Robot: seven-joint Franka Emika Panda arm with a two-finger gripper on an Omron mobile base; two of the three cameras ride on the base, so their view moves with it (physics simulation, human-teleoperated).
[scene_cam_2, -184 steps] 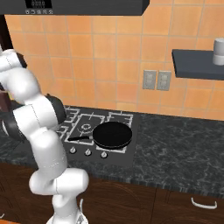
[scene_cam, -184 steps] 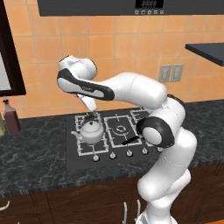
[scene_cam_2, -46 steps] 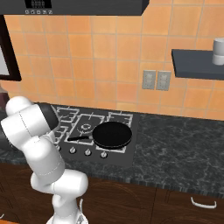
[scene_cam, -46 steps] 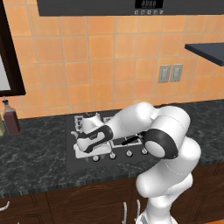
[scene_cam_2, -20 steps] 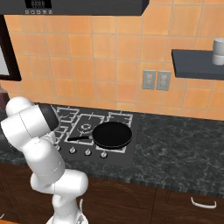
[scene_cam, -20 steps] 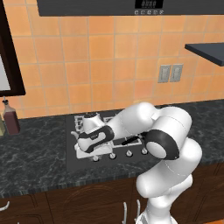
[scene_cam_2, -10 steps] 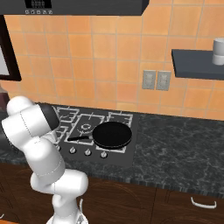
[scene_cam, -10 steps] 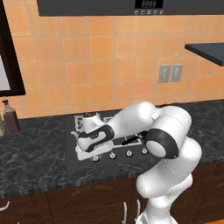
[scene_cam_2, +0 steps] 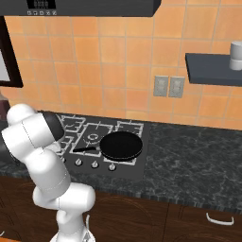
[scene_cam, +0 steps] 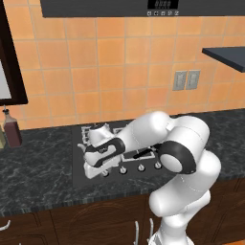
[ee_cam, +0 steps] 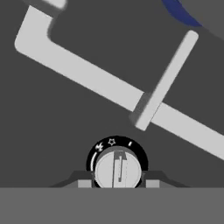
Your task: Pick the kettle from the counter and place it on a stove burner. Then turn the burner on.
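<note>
- Silver round knob (ee_cam: 117, 169) sits dead centre low in the hand view, black dial ring around it with pale marks: a bolt, a star, a dash.
- Gripper (ee_cam: 117, 183): two dark fingertips (ee_cam: 83, 183) stand apart, one on each side of the knob, close against it; cannot tell if they press it.
- Pale-grey grate (ee_cam: 100, 87) bars cross the black cooktop (ee_cam: 52, 131) just beyond the knob, in the hand view.
- Left base view: white arm (scene_cam: 143, 139) bends low and leftward over the cooktop's (scene_cam: 79, 167) near left corner; hand (scene_cam: 98, 155) down at the front row of knobs.
- Kettle (scene_cam: 101, 131): only a silvery-white bit peeks behind the hand, on the left side of the cooktop; exact burner hidden by the arm.
- Dark marbled counter (scene_cam: 33, 162) runs left and right of the cooktop.
- Brown bottle (scene_cam: 12, 131) stands far left on the counter by the tiled wall.
- Right base view: black pan (scene_cam_2: 122, 145) lies on the cooktop's near right part, handle pointing left.
</note>
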